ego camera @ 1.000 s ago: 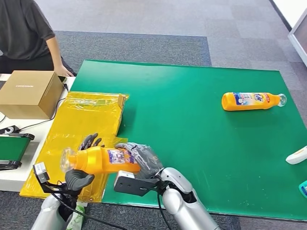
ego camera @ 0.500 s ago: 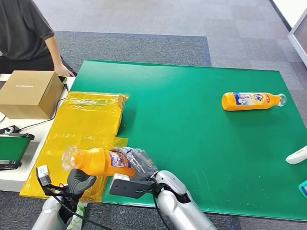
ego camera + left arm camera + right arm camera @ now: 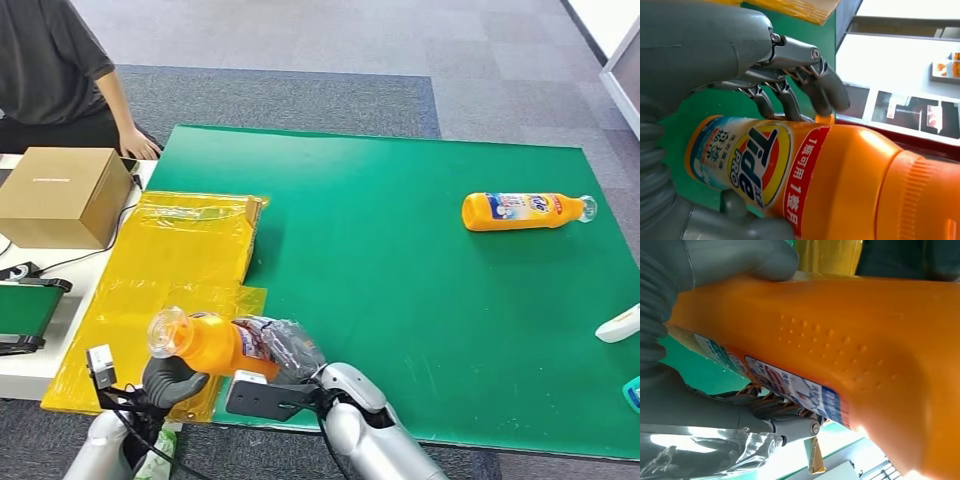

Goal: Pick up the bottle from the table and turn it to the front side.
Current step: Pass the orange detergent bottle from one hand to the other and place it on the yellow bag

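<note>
An orange Tide bottle [image 3: 215, 346] hangs just above the table's near left corner, its clear cap [image 3: 167, 331] tipped up toward me. My right hand [image 3: 293, 350], wrapped in crinkled clear film, grips the base end. My left hand [image 3: 170, 381] takes the neck end, its thumb under the bottle. In the left wrist view the bottle [image 3: 798, 175], its label showing, lies between the left hand's fingers [image 3: 821, 95] and its thumb. The right wrist view shows the bottle [image 3: 851, 340] clamped under the right thumb [image 3: 738, 260]. A second orange bottle [image 3: 524, 210] lies on its side at the far right.
The green table [image 3: 377, 260] spreads ahead. Cardboard wrapped in yellow tape covers its left edge. A cardboard box [image 3: 64, 195] sits on a white side table, and a person [image 3: 53, 60] sits behind it. A white object [image 3: 619, 325] and a teal one [image 3: 632, 393] lie at the right edge.
The bottle has tilted so its cap end rises and turns toward me. My right hand has drawn nearer with it. The left hand's fingers have slipped behind the bottle.
</note>
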